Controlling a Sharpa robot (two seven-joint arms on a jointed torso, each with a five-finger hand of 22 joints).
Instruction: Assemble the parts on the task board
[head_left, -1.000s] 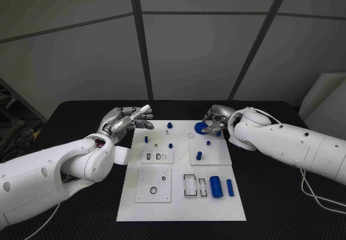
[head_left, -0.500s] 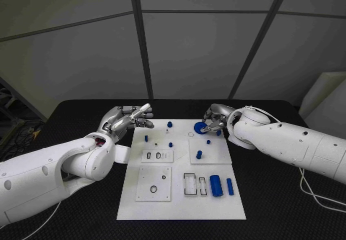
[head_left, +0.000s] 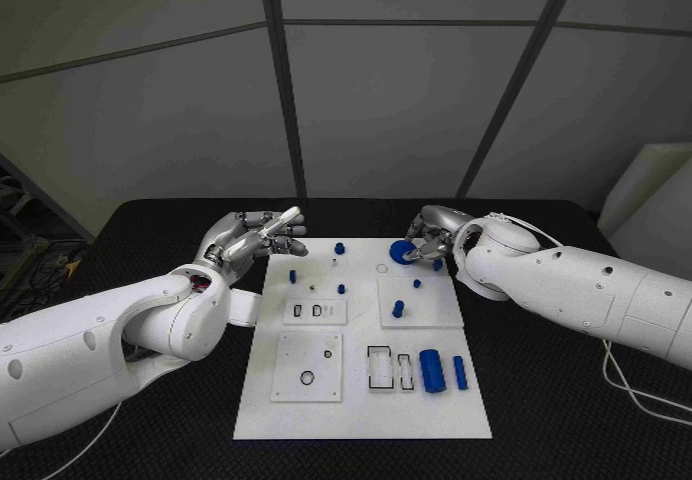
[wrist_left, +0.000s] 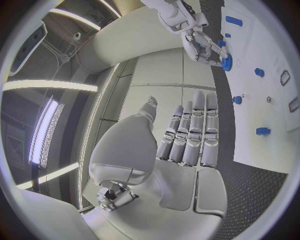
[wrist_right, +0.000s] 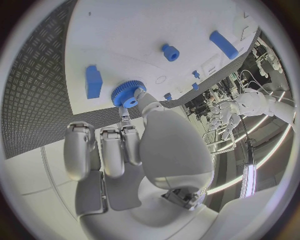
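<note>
The white task board (head_left: 361, 410) lies in the middle of the black table. My right hand (head_left: 433, 233) hovers over the board's far right corner and pinches a blue gear (head_left: 402, 254) between thumb and fingertips. The right wrist view shows the gear (wrist_right: 128, 93) just above the board (wrist_right: 125, 40), near a blue block (wrist_right: 94, 81). My left hand (head_left: 260, 238) floats beside the board's far left corner, fingers straight and holding nothing. In the left wrist view its fingers (wrist_left: 190, 135) lie side by side, with the right hand (wrist_left: 195, 40) and gear (wrist_left: 226, 61) beyond.
Short blue pegs (head_left: 339, 248) (head_left: 291, 277) (head_left: 397, 311) stand on the board's far half. A thick blue cylinder (head_left: 431, 372) and a thin blue bar (head_left: 460, 374) lie at its near right, beside rectangular slots (head_left: 379, 368). A raised plate with a ring (head_left: 307, 378) sits near left.
My right hand has nudged the blue gear very slightly up and away over the board's far right corner. The left hand has stayed where it was.
</note>
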